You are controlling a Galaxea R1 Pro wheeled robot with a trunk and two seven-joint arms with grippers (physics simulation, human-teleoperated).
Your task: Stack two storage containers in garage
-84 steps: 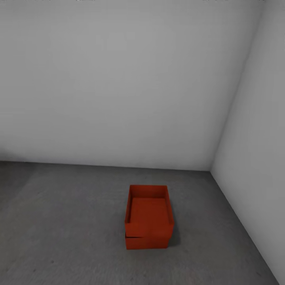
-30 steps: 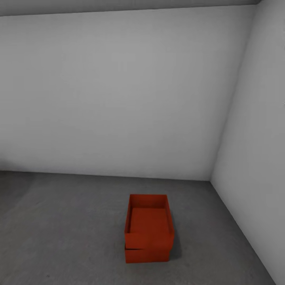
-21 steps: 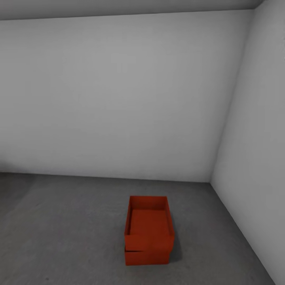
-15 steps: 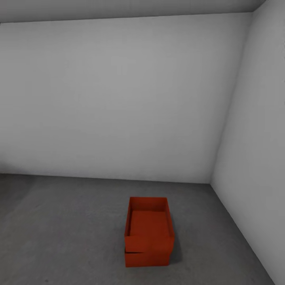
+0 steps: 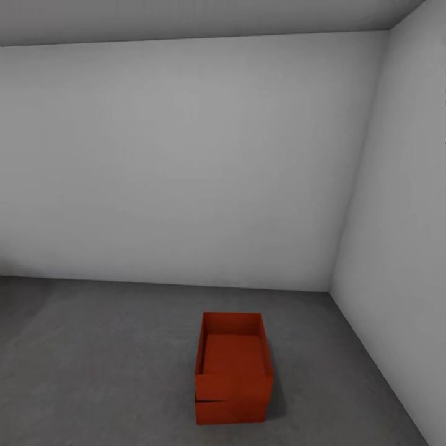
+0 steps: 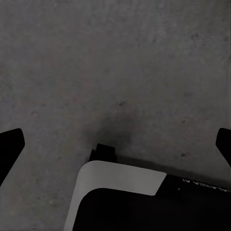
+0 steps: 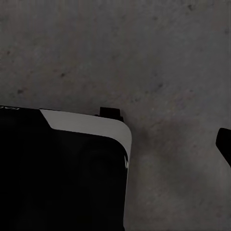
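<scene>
Resting on the floor (image 5: 111,359) near the wall corner, your top bin (image 5: 234,354) sits stacked on the lower bin (image 5: 230,411). Both your claws, left gripper (image 6: 115,144) and right gripper (image 7: 115,144), gape wide over bare concrete, holding nothing.

Across the head view, the whole picture has slid downward, which means the camera has tilted up rather than anything in the room moving. A strip of ceiling (image 5: 186,18) now runs along the 12 o'clock edge, where earlier only wall (image 5: 186,155) reached the top. The line where wall meets the floor (image 5: 93,359) sits lower than before. The two stacked storage containers (image 5: 233,371) now lie closer to the 6 o'clock edge of the picture.
</scene>
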